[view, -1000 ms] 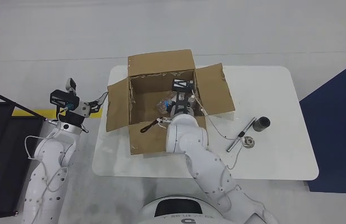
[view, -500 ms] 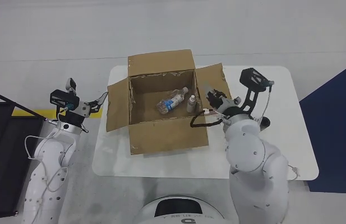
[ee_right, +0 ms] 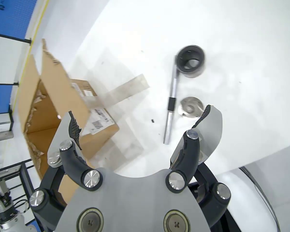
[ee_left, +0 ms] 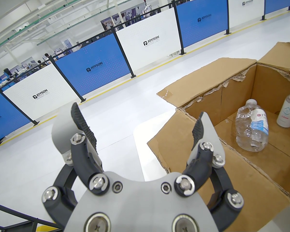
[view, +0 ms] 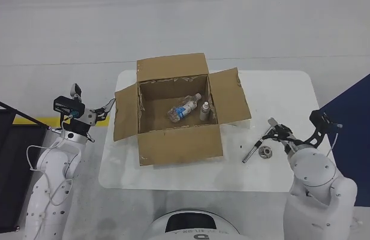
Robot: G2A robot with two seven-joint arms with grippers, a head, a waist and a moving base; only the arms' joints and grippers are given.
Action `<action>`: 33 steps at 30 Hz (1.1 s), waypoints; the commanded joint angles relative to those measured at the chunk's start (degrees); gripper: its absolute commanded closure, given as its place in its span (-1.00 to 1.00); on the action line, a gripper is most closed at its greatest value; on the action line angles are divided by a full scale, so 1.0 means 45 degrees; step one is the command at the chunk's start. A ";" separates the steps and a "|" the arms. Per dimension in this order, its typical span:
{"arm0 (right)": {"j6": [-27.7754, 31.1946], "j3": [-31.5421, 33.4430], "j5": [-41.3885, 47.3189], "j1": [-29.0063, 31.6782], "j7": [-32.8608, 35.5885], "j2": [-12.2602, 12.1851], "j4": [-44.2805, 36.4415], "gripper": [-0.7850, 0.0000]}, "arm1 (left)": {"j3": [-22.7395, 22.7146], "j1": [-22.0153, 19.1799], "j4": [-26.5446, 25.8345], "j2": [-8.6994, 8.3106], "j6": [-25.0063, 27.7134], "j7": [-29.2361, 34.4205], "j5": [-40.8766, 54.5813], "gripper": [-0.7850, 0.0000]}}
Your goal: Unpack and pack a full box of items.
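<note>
Just ahead of right claw (ee_right: 140, 117), spread and empty: metal rod (ee_right: 171, 108), flange disc (ee_right: 191, 106) and black ring (ee_right: 190, 60) lie on tabletop (ee_right: 207, 13), apparently unpacked. Beyond it, box (view: 179, 146) with flaps open holds clear bottle (ee_left: 251, 129) and spray bottle (ee_left: 288, 112). Left claw (ee_left: 139, 114) spread, empty, beside box, likely on standby.

Left wrist view: the cardboard box (ee_left: 246, 170) runs off the frame edge, which also clips one side of the white spray bottle (ee_left: 288, 112). Right wrist view: the black ring (ee_right: 190, 61) is smeared by blur, and a fingertip of the right gripper (ee_right: 140, 115) covers part of the rim of the metal disc (ee_right: 189, 106). Top view: the far end of the metal rod (view: 252, 153) is lost beneath that gripper.
</note>
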State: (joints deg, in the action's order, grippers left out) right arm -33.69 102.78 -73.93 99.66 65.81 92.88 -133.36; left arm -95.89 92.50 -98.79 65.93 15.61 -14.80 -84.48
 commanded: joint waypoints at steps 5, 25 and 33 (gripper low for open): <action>0.0481 0.0326 -0.1810 -0.0341 0.1542 -0.0186 0.1665 0.11 | 0.0000 0.0000 0.0000 0.0000 0.0000 0.0000 0.0000 -1.00; 0.1856 0.0421 -0.4625 -0.2829 0.2918 0.0330 0.5839 0.33 | 0.0000 0.0000 0.0000 0.0000 0.0000 0.0000 0.0000 -1.00; 0.1998 0.0318 -0.4919 -0.2756 0.3060 0.0635 0.5865 0.32 | 0.0000 0.0000 0.0000 0.0000 0.0000 0.0000 0.0000 -1.00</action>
State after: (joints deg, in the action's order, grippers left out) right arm -24.71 104.28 -95.93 87.34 79.57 95.63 -107.11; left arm -95.89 92.50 -98.79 65.93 15.61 -14.80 -84.48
